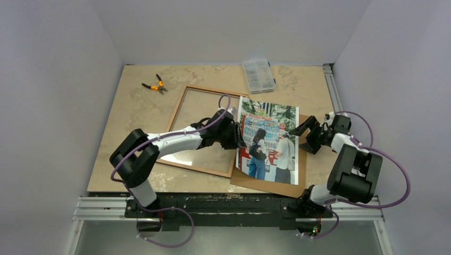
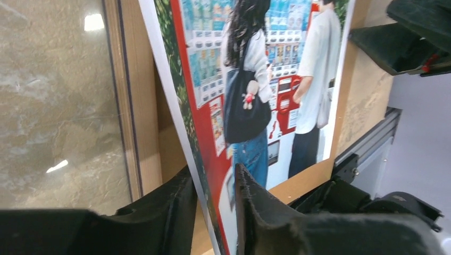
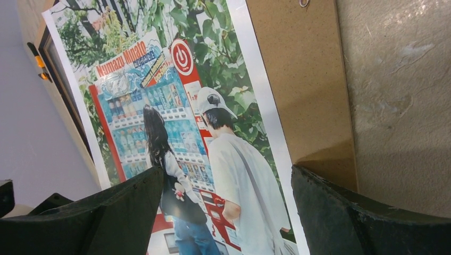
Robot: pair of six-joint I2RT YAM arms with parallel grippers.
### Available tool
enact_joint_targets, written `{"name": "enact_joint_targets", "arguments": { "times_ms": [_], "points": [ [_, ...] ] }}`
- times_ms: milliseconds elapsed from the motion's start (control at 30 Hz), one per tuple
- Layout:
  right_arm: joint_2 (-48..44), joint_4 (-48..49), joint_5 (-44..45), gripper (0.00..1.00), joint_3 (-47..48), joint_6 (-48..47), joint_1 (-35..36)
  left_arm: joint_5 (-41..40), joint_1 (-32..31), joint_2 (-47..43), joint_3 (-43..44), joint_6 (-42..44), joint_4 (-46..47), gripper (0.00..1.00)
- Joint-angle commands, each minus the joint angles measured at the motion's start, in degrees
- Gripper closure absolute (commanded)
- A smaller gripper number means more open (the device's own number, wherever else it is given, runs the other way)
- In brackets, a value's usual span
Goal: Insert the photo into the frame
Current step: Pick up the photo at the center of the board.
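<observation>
Left tool [image 2: 214, 175]: narrow, pinching the left edge of glossy rectangular paper photo [image 2: 266, 79]
Right tool [image 3: 226, 172]: wide, empty
Photo: tilted over brown rectangular board [image 3: 298, 79]

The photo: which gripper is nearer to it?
Left. The left gripper has a finger on each side of the photo's edge by the frame; the right gripper hangs open just beyond the opposite edge, above the brown board.

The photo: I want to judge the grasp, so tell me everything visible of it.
The photo is a glossy, white-bordered paper print of two people at red-and-white vending machines under green trees. It lies picture side up on a brown board, right of the frame, its left edge lifted between the left jaws; whether they pinch it is unclear.
</observation>
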Motion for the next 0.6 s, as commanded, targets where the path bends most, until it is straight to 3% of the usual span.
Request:
{"name": "enact_joint_targets", "arguments": {
  "times_ms": [0, 100, 567],
  "points": [
    [0.8, -4.4, 3.7, 0.10, -1.4, -2.0, 0.9, -3.1, -0.6, 1.4, 2.7, 1.1, -3.8, 0.79],
    [-0.4, -5.6, 3.4, 0.10, -0.6, -2.2, 1.1, -3.7, -0.6, 0.2, 2.4, 1.5, -4.4, 1.00],
    [-7.4, -14.1, 4.0, 0.09, 6.7, -3.7, 4.5, -10.3, 0.8, -16.7, 2.1, 3.5, -13.5, 1.00]
  ]
}}
